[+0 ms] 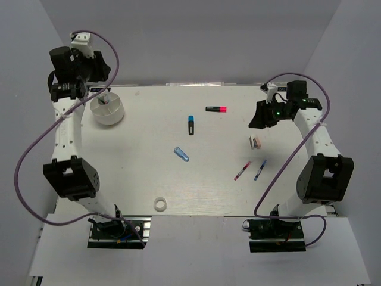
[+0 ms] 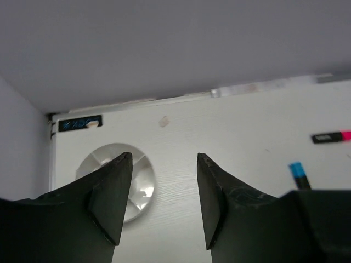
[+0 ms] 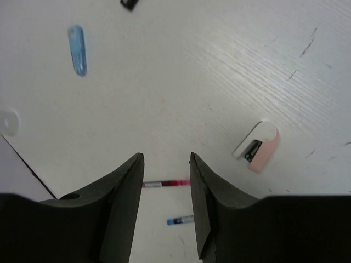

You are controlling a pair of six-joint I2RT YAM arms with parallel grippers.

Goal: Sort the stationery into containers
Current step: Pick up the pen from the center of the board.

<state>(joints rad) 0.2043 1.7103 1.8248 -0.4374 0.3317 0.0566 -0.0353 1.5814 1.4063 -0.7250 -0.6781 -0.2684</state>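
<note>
Hanging above the far left corner of the table (image 1: 149, 179), my left fingers (image 2: 118, 186) stand spread, with nothing between them. Below them sits the tub (image 2: 93, 156), white and round, split inside into wedges. One finger hides part of it in my wrist view. From the top view something thin, red and teal, shows inside the tub, too small for me to name.

Out to the right of that hand lies the blue-ended marker (image 2: 299, 172). Farther toward the back edge is the pink-ended marker (image 2: 330, 137), and the two are well apart.

My right fingers (image 3: 129, 186) are parted too and pinch nothing. They hover over the right side of the table without touching it. Through their gap I see a stretch of the red pen (image 3: 164, 183), and just beside it the blue pen (image 3: 180, 220). The two lie near each other on the table and do not touch. The small white and pink piece (image 3: 256, 147) lies flat close by, to one side of the fingers.

Farther out, toward the middle of the table, the blue tube (image 3: 77, 50) lies at a slant by itself. The tape ring (image 1: 159, 204) rests alone near the front edge, well apart from everything else.
</note>
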